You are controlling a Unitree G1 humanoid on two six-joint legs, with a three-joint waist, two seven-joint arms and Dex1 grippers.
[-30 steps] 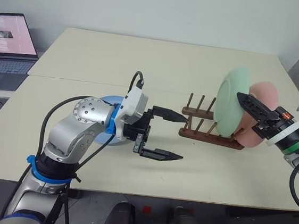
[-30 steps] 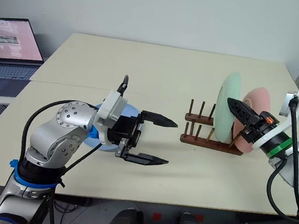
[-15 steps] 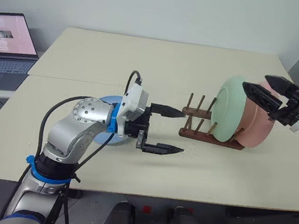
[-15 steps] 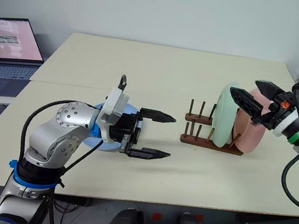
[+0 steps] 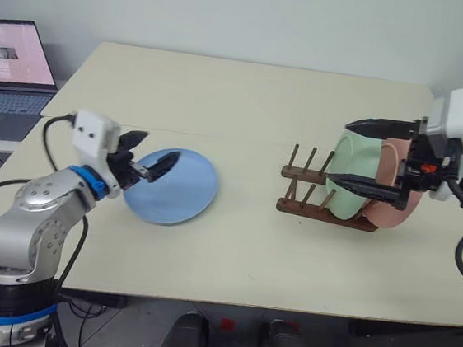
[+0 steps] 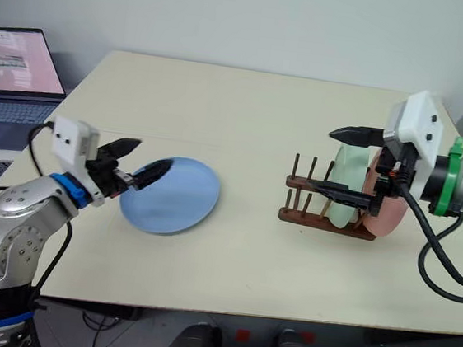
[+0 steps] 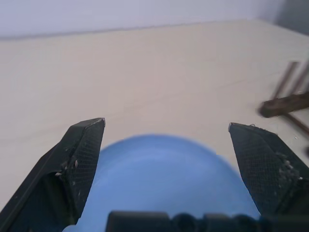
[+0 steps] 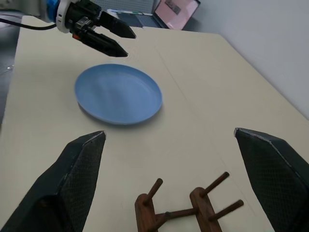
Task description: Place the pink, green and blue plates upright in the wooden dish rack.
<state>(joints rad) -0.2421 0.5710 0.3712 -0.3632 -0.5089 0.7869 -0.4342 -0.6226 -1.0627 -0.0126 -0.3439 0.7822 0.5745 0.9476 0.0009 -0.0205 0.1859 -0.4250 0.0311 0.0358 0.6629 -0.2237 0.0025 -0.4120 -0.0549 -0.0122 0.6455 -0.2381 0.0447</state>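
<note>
The blue plate [image 5: 172, 185] lies flat on the table, left of centre. My left gripper [image 5: 152, 155] is open and hovers at the plate's left edge, pointing across it; in the left wrist view its fingers [image 7: 72, 164] frame the blue plate [image 7: 164, 179]. The green plate [image 5: 357, 163] stands upright in the wooden dish rack [image 5: 310, 210], with the pink plate [image 5: 392, 209] upright right behind it. My right gripper [image 5: 341, 152] is open; one finger is above the green plate's top rim and the other crosses in front of its face.
A laptop [image 5: 11, 63] sits open on a lower surface at the far left. A seam [image 5: 243, 137] runs across the table behind the blue plate. The rack's left pegs [image 8: 183, 208] stand free.
My right gripper opened and let go of the green plate, which now stands in the rack. My left arm swung left, off the blue plate, and uncovered it.
</note>
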